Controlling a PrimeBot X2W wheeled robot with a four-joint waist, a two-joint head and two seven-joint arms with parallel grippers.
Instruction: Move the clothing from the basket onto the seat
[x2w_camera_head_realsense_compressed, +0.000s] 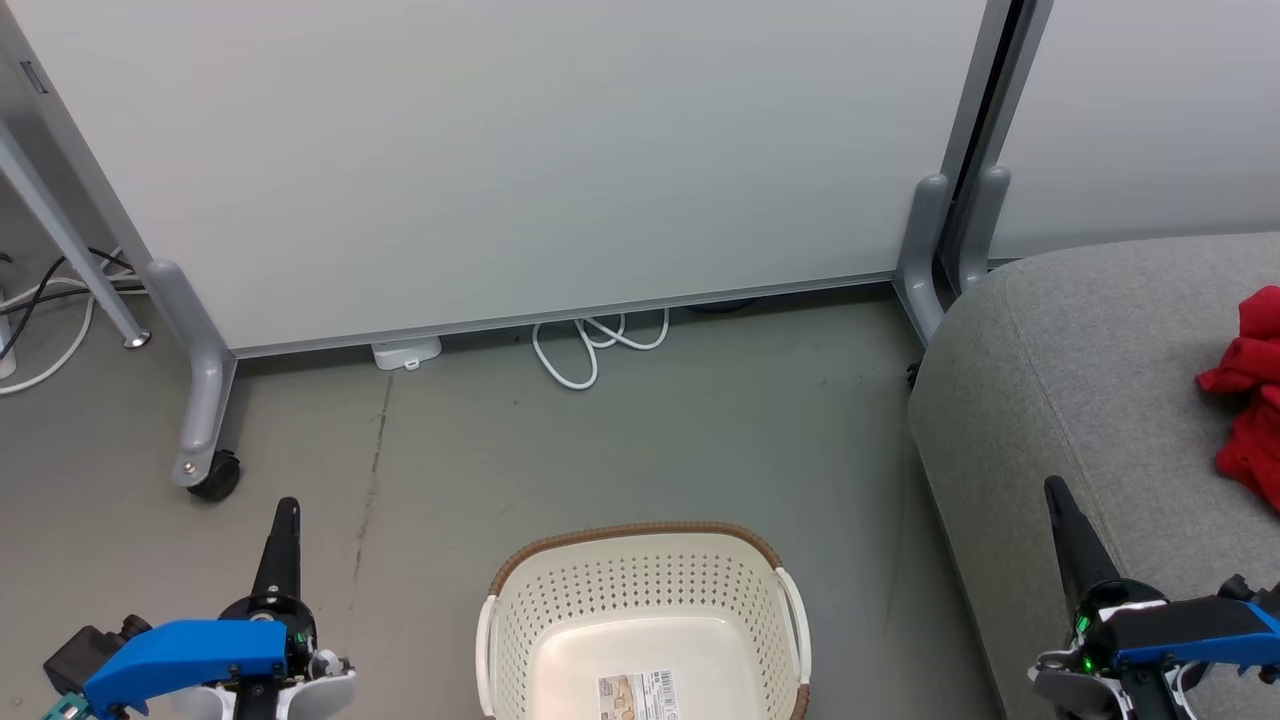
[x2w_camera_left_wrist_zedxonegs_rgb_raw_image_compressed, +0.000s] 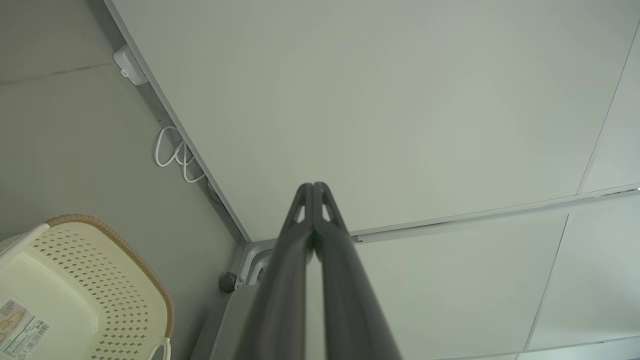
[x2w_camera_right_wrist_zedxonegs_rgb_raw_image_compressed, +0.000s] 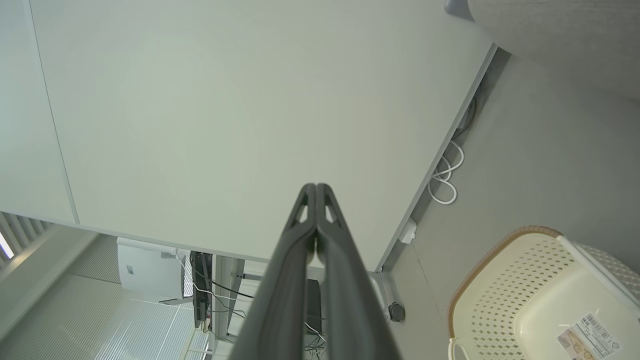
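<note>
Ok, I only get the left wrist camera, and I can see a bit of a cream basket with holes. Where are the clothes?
Observer: In the head view, the bright red fabric clothing lies on the big grey woven sofa seat, at the picture's right edge.
Operator: Is anything in the basket?
Observer: The head view shows the floor of the oval cream plastic basket bare apart from a paper label. Its near end is cut off.
Operator: And my other arm?
Observer: The right gripper shows against the seat's grey fabric, jaws shut, with nothing between them.
</note>
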